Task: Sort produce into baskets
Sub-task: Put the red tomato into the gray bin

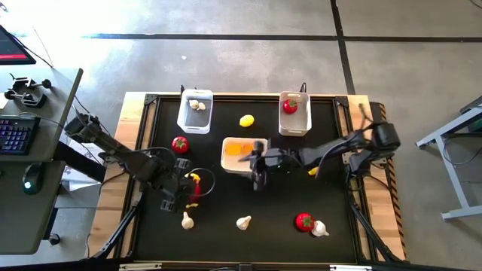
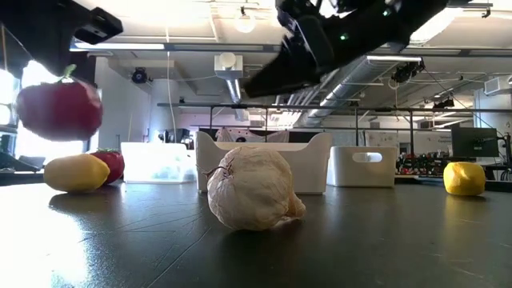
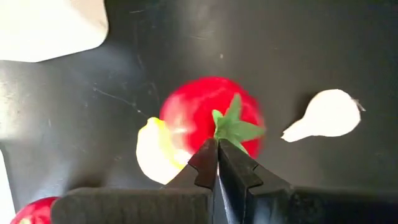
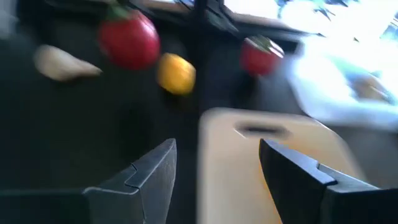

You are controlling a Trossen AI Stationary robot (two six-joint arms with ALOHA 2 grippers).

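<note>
My left gripper (image 3: 217,146) is shut on a red fruit with a green top (image 3: 205,115), which hangs in the air at the table's near left (image 2: 60,110). Right under it a yellow lemon (image 3: 152,152) lies on the black mat. My right gripper (image 4: 217,149) is open and hovers above the right end of the middle basket (image 1: 239,154), clear of it (image 2: 300,52); that basket holds yellow pieces. The far-left basket (image 1: 194,111) holds garlic. The far-right basket (image 1: 294,113) holds a red fruit. My left gripper pinches the fruit's green leafy top (image 3: 231,127) between its two fingertips, coming from above and pointing steeply down. The red fruit hangs below the fingers, lifted clear of the mat.
Loose on the mat: a lemon (image 1: 246,120) between the far baskets, a red fruit (image 1: 180,144) at the left, garlic bulbs (image 1: 187,220) (image 1: 243,222) (image 1: 320,229) and a red fruit (image 1: 303,220) along the near side, and a yellow piece (image 1: 312,172) under my right arm.
</note>
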